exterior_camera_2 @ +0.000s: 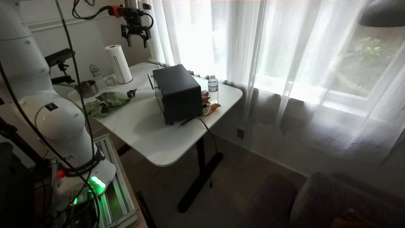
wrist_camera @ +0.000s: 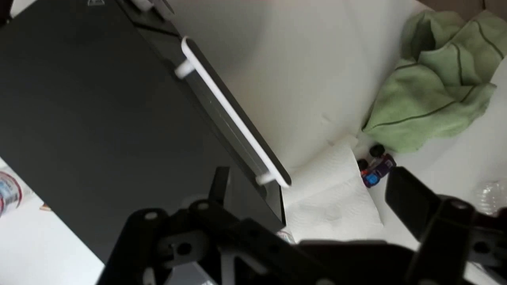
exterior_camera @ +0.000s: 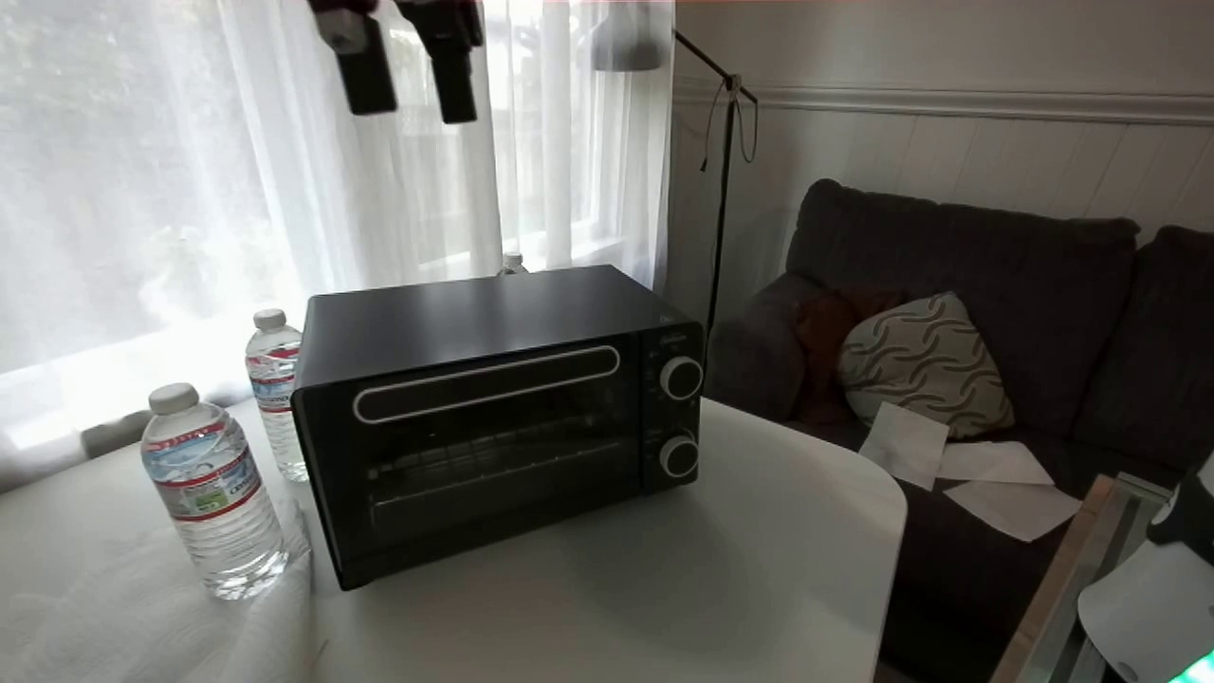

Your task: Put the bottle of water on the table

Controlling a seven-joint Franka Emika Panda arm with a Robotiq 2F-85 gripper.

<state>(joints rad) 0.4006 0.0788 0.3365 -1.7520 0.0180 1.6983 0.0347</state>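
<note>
The bottle of water (exterior_camera: 213, 493), ribbed with a white cap and a red and blue label, stands on the white table (exterior_camera: 778, 493) beside the toaster oven. A similar bottle (exterior_camera: 276, 398) behind it is partly hidden by the oven. Another stands behind the oven (exterior_camera_2: 213, 90); its label shows in the wrist view (wrist_camera: 8, 194). A bottle label (wrist_camera: 285, 236) peeks out at the oven's corner there; I cannot tell which bottle it is. My gripper (exterior_camera: 414, 100) is open and empty, high above the table (exterior_camera_2: 148, 136), apart from every bottle. Its spread fingers also show in the wrist view (wrist_camera: 313, 190).
The black toaster oven (exterior_camera: 493, 323) is a large obstacle; its handle (wrist_camera: 237, 114) sticks out. Around it lie a paper towel sheet (wrist_camera: 332, 202), toy car (wrist_camera: 376, 170), green cloth (wrist_camera: 439, 87), metal pot (exterior_camera_2: 88, 88), paper towel roll (exterior_camera_2: 119, 65), orange wrapper (exterior_camera_2: 209, 109) and cable (exterior_camera_2: 202, 122).
</note>
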